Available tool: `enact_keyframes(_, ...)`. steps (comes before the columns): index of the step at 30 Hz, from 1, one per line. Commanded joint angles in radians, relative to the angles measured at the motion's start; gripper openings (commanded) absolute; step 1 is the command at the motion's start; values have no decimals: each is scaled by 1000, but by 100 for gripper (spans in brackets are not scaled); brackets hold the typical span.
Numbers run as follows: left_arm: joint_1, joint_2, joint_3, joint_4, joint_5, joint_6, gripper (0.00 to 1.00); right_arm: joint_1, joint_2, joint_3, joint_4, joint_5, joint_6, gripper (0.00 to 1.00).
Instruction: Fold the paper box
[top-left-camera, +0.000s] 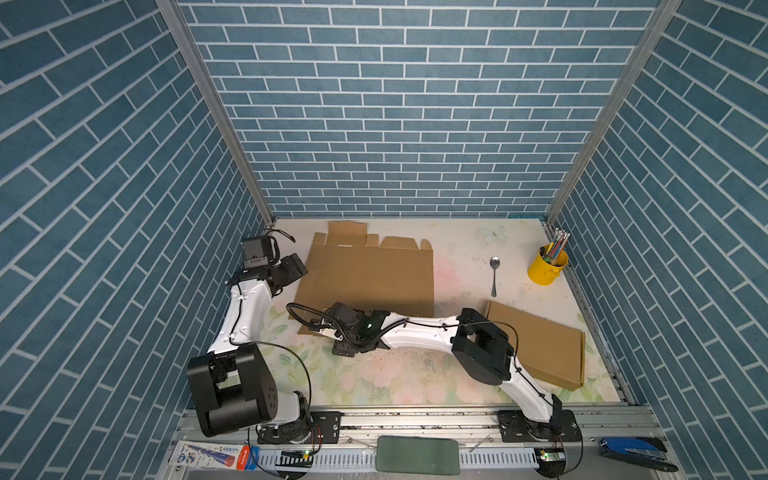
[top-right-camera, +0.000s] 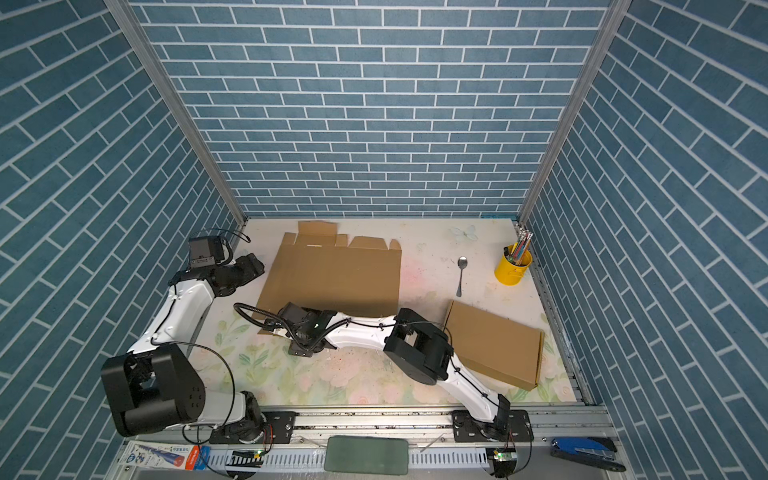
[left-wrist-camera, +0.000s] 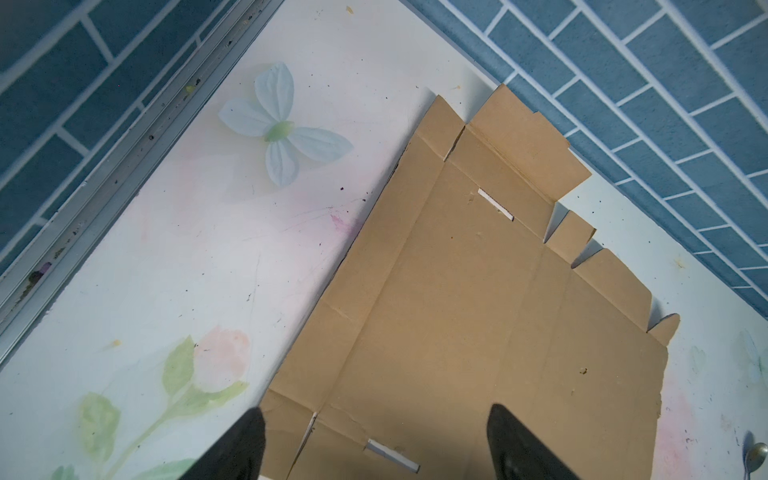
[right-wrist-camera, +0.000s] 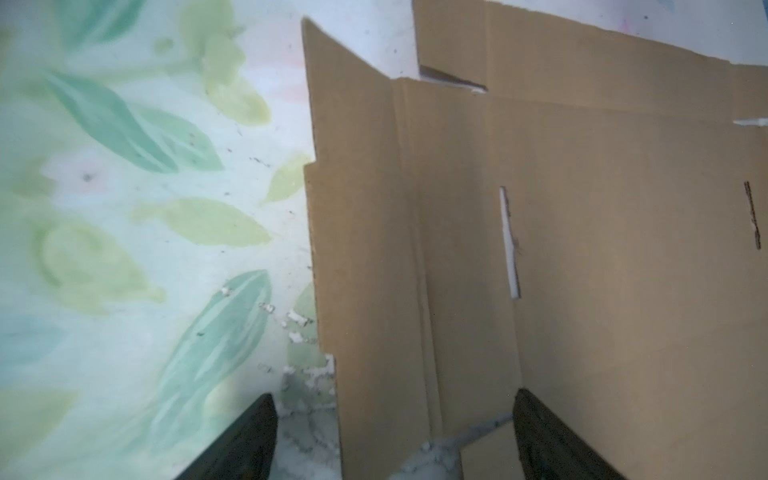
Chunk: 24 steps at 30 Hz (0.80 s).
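Note:
The paper box (top-left-camera: 365, 278) is a flat brown cardboard blank with flaps, lying at the middle back of the table in both top views (top-right-camera: 332, 278). My left gripper (top-left-camera: 296, 266) hovers at its left edge. In the left wrist view this gripper (left-wrist-camera: 380, 442) is open above a corner of the blank (left-wrist-camera: 457, 311), holding nothing. My right gripper (top-left-camera: 332, 332) reaches across the middle to the blank's near left flap. It is open (right-wrist-camera: 395, 436), and a flap (right-wrist-camera: 365, 249) lies flat below its fingers (right-wrist-camera: 249, 436) without being pinched.
A folded cardboard box (top-left-camera: 536, 345) lies at the right under my right arm. A spoon (top-left-camera: 494, 274) and a yellow cup of pens (top-left-camera: 546, 266) stand at the back right. Blue brick walls close in three sides of the table.

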Motion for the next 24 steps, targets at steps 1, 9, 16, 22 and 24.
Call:
enact_keyframes(1, 10, -18, 37, -33, 20, 16, 85, -4, 75, 85, 57, 142, -154, 81)
enact_keyframes(9, 12, -57, 61, -40, 41, -5, 84, 7, 29, -90, 291, 165, -386, 23)
enact_keyframes(16, 9, -83, 90, -56, 67, -18, 83, 10, -209, -496, 550, 78, -614, 4)
enact_keyframes(22, -34, -89, 79, -57, 60, -8, 83, -73, -516, -924, 568, 104, -734, 34)
enact_keyframes(24, -63, -77, 64, -50, 42, -5, 83, -113, -609, -998, 520, 125, -710, 44)
